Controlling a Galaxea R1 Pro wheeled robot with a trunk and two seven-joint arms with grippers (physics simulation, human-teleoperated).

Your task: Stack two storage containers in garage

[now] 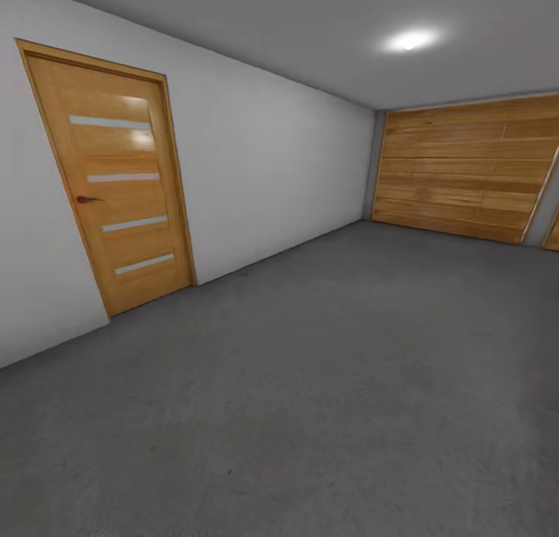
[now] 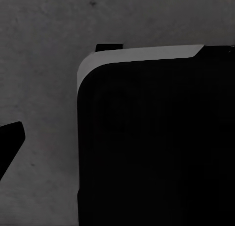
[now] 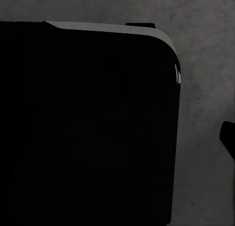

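The robot stands in the garage, head camera looking over the dark grey concrete floor (image 1: 326, 397). A pale grey wall (image 1: 264, 180) runs along the left, carrying a wooden door (image 1: 116, 180) with four frosted strips and a dark lever handle (image 1: 87, 199). At the far end a wide plank garage door (image 1: 466, 168) closes the room, and a ceiling light (image 1: 410, 39) glows above.

Neither of the two storage containers is to be seen in the head picture, so where they sit cannot be told from here; they may yet be in the living room. Each wrist camera looks down at concrete, largely blocked by a big black rounded body with a pale upper rim (image 2: 142, 54) (image 3: 103, 26), probably part of the robot's own base. A dark sliver at the edge of the left wrist view (image 2: 11, 138) and another in the right wrist view (image 3: 229, 138) may be finger parts, but how far either claw is open, or whether it grips anything, cannot be told.

Risks, as a judgement: with arms hanging low beside the base, turning near the wall or squeezing through the door could clip a gripper on the frame. Driving off without sight of a bin wastes travel, and a bin set close to the wall would leave little room for stacking
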